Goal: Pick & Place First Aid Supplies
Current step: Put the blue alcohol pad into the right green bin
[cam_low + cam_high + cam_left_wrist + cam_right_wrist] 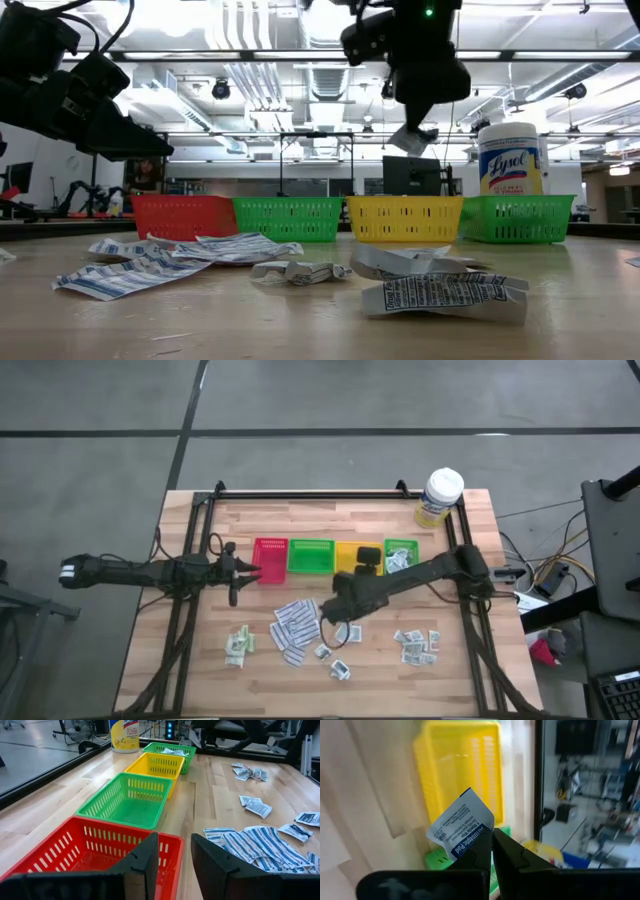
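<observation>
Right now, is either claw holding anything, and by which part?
The right claw pinches a small white and blue printed packet by one lower corner, lifted above the table near the yellow tray. The left claw holds nothing, open by the red tray.

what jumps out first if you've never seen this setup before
The row of bright trays across the middle of the wooden table, red, green, yellow, green. Next, the right gripper, shut on a small white-and-blue packet held in the air near the yellow tray, with loose packets scattered in front.
</observation>
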`<act>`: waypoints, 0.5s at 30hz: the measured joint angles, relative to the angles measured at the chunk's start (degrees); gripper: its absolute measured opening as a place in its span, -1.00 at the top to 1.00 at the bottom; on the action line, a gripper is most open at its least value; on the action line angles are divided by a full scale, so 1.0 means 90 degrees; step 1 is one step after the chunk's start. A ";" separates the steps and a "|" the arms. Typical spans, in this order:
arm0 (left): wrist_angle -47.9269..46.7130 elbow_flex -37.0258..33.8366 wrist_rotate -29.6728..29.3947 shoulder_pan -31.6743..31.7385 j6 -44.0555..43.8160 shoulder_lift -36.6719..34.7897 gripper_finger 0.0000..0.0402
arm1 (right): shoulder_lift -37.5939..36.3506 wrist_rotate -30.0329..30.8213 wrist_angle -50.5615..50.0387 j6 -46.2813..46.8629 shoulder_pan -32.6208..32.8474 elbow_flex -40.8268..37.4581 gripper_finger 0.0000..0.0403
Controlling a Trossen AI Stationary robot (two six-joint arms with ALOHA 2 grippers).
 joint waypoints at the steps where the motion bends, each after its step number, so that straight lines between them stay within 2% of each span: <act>1: 0.0000 0.0000 0.0000 0.0000 0.0000 0.0000 0.44 | -0.0125 0.0000 -0.0006 0.0195 -0.0039 -0.0137 0.96; 7: 0.0000 0.0000 0.0002 -0.0002 0.0000 0.0000 0.44 | -0.1158 -0.0001 0.0012 0.1517 -0.0275 -0.1148 0.96; 15: 0.0005 0.0000 0.0000 0.0000 -0.0002 0.0000 0.44 | -0.3043 -0.0067 0.0051 0.4194 -0.0590 -0.2620 0.96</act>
